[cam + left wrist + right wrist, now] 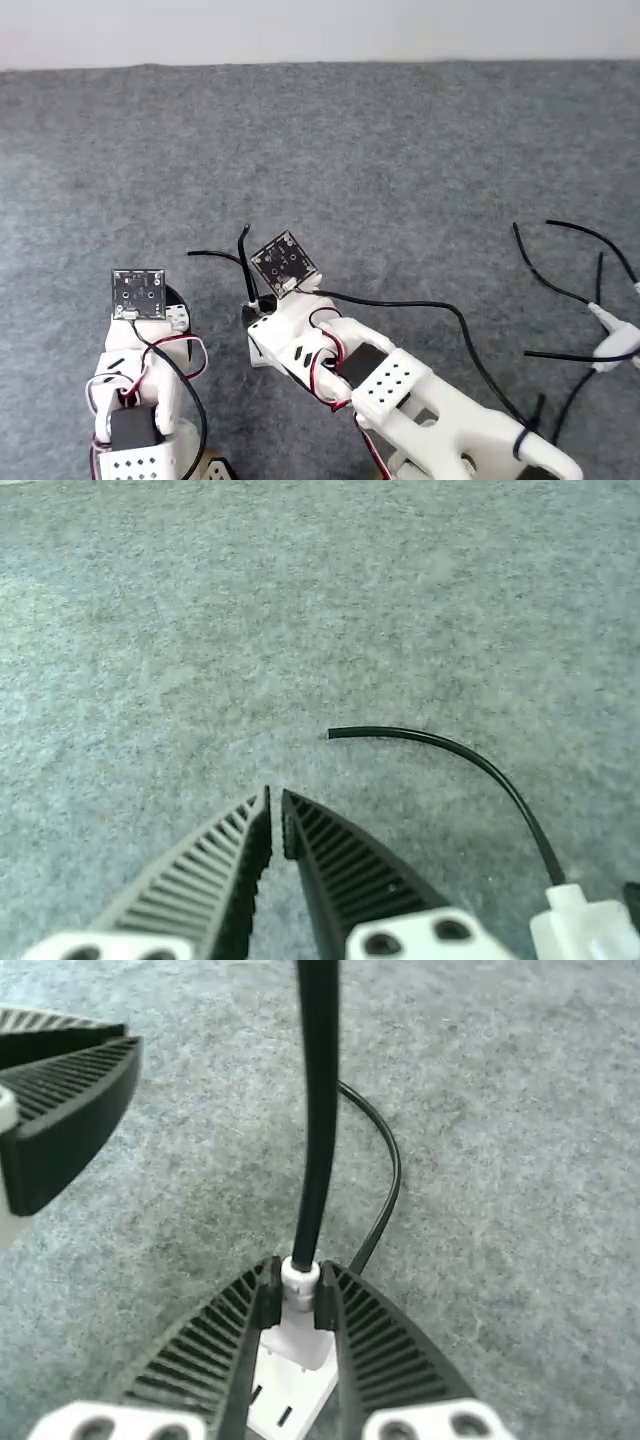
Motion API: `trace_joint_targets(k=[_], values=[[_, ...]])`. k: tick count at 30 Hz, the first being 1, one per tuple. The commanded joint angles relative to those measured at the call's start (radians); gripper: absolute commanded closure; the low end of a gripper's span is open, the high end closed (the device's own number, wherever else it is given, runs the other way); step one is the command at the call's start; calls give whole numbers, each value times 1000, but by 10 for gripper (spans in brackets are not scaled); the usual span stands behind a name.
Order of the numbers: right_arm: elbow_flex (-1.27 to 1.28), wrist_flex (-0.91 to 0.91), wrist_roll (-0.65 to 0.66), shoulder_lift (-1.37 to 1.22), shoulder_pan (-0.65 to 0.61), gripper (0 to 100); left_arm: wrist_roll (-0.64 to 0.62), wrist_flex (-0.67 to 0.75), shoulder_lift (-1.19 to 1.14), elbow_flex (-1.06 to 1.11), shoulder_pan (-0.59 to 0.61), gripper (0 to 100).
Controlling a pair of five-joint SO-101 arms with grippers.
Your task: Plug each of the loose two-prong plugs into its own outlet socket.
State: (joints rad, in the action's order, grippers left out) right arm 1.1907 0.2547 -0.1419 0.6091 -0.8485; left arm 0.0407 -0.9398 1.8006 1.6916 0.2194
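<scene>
White plug [297, 1340] pinched by the right gripper [297, 1268]. Black ribbed fingers closed tight on its neck, one on each side. Standing upright between them, with a thick black cord [315, 1110] going straight up out of its top.

Right under the plug, a flat white socket [285, 1412] with little dark slots, lying on the grey table [400, 150]. Plug sitting just over the socket, close enough to look like touching. Prongs pushed in or not: cannot tell.

Just beside the plug, a thin wire [450, 748], black and bent in a curve. One loose end lying flat on the table, the other end running into a white piece at the edge of the left wrist view.

Near the plug but off to one side, the left gripper [276, 800]. Fingers almost together, with just a thin crack between them. Nothing held in them. Tips pointing at bare table, near the loose end of the thin wire but not touching it.

In the high view, the right arm reaching in from the lower right corner to the middle of the table, and the left arm low at the left side.

Far off at the right edge of the table, another plug [615, 345], white, with black wires spread out around it. Well apart from both grippers.
</scene>
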Motion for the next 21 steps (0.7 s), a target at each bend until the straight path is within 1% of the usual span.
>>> trace_joint_targets(k=[1,16,21], values=[[-61,7,-9,-4,-7,991,-5,2,9,-8,6,987],[-60,-2,-8,-13,13,991,-5,-3,8,-8,6,987],[-44,-44,-8,-15,13,991,-5,-3,8,-8,6,987]])
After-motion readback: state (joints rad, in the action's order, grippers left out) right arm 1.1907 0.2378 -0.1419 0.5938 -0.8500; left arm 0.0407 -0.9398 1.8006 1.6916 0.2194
